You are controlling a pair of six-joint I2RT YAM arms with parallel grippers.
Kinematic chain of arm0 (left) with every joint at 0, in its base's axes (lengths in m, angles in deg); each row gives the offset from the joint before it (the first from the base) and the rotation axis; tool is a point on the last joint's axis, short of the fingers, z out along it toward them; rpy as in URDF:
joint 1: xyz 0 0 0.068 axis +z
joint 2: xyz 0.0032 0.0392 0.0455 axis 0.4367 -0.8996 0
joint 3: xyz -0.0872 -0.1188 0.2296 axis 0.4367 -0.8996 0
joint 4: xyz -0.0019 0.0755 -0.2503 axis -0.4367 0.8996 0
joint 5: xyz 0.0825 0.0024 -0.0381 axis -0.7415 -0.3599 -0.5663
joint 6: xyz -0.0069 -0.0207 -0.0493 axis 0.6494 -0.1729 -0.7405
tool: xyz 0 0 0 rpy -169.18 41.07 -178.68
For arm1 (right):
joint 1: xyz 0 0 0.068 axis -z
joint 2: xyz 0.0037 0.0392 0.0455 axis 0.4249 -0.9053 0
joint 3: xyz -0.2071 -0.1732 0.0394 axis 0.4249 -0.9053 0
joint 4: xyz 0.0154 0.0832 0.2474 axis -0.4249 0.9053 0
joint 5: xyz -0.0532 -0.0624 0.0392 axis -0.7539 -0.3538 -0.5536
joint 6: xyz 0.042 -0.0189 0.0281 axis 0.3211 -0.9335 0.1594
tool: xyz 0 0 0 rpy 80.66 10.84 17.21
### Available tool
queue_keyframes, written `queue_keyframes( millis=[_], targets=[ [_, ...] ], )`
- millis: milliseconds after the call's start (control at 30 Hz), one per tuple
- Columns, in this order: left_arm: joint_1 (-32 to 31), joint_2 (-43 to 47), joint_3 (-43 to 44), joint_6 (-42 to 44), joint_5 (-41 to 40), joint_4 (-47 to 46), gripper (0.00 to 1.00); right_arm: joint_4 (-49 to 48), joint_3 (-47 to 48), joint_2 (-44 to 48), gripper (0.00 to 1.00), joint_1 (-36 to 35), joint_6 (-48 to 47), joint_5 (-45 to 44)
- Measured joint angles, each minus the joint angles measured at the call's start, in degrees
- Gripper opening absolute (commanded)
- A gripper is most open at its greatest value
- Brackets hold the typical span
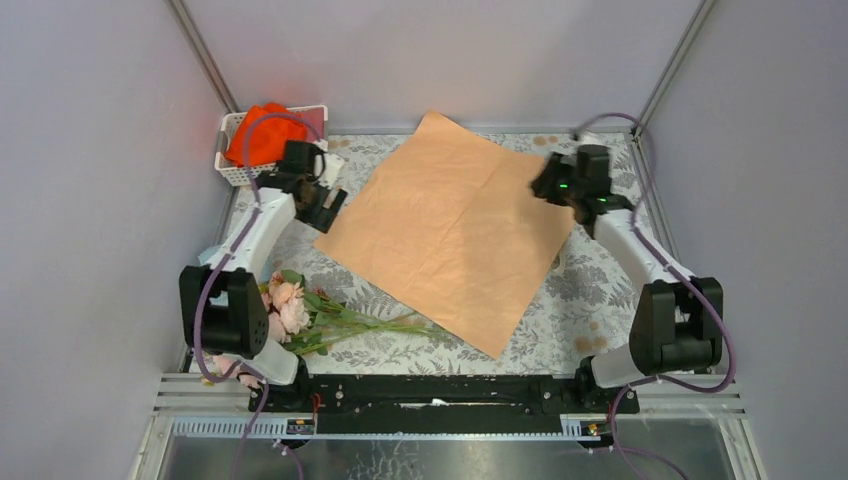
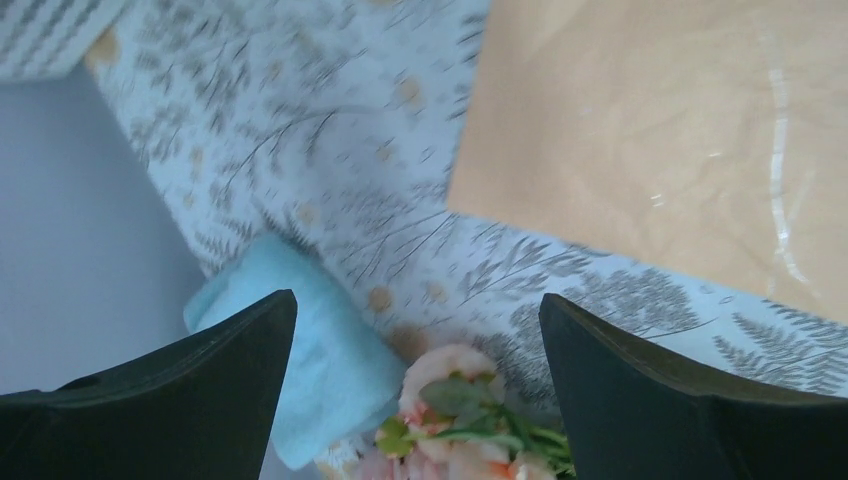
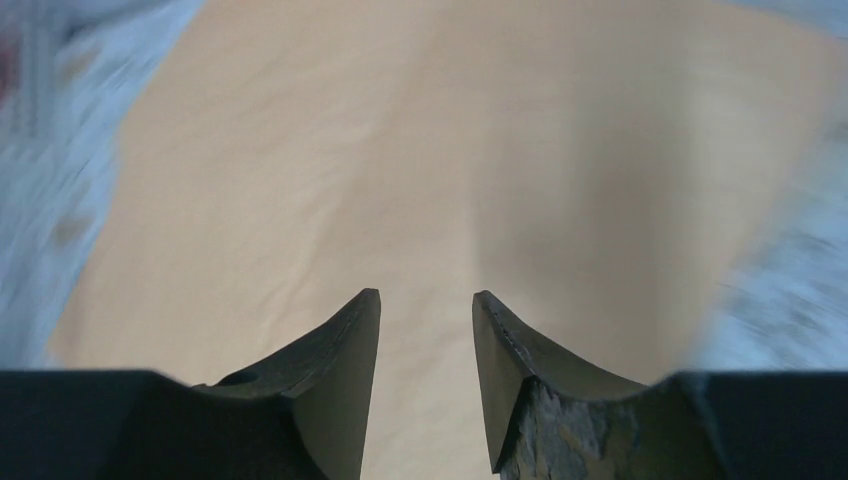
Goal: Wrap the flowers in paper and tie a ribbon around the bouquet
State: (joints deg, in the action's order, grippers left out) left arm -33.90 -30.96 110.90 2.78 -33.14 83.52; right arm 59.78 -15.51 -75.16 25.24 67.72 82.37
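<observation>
Peach-tan paper (image 1: 455,225) lies flat; left gripper (image 1: 327,205) spread empty at nine o'clock, right gripper (image 1: 547,186) part-spread, empty, at two

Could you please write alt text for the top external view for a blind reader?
A peach-tan paper lies flat, diamond-wise, on a fern-print table; the left hand and right hand are at its sides. Pink flowers lie near the left arm's base.

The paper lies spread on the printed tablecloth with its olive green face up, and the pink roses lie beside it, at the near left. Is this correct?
No. The paper shows its peach-tan face up, not olive green; the top external view makes this plain. The rest holds: it lies spread on the printed tablecloth, and the pink roses lie beside it at the near left.
</observation>
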Motion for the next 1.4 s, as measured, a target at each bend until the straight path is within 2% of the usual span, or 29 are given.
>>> queue_keyframes(
  millis=[100, 267, 400, 467, 867, 1000, 1133, 1233, 1400],
  targets=[
    [6.12, 3.52, -1.55, -0.44, 1.62, 0.59, 0.98, 0.76, 4.52, -1.9, 0.47, -14.01, -8.17, 8.37],
    [13.51, 8.04, -3.45, -1.81, 4.85, 1.38, 0.98, 0.74, 12.0, -11.87, 0.56, -41.62, -20.11, 22.16],
    [15.26, 11.58, -5.55, -3.08, 6.56, 1.57, 0.98, 1.6, 15.56, -19.78, 0.56, -55.43, -25.53, 26.75],
    [15.3, 12.98, -6.51, -3.43, 7.32, 1.7, 0.98, 1.62, 16.44, -22.64, 0.55, -58.84, -26.56, 28.3],
    [15.3, 14.47, -9.25, -4.7, 10.75, 1.88, 0.98, -1.4, 16.63, -30.45, 0.41, -60.41, -25.57, 27.32],
    [15.3, 14.47, -9.25, -4.68, 11.23, 1.88, 0.98, -1.49, 16.63, -32.37, 0.27, -60.43, -25.05, 26.32],
    [15.3, 14.47, -9.25, -4.72, 11.76, 1.88, 0.98, -1.75, 16.68, -33.0, 0.18, -60.43, -24.24, 25.03],
    [15.3, 14.47, -9.25, -4.74, 12.04, 1.88, 0.98, -1.92, 17.0, -33.03, 0.02, -60.46, -23.61, 23.96],
    [15.3, 14.53, -9.25, -4.74, 12.15, 1.88, 0.98, -2.25, 18.05, -33.0, 0.0, -60.46, -20.79, 24.09]
  ],
)
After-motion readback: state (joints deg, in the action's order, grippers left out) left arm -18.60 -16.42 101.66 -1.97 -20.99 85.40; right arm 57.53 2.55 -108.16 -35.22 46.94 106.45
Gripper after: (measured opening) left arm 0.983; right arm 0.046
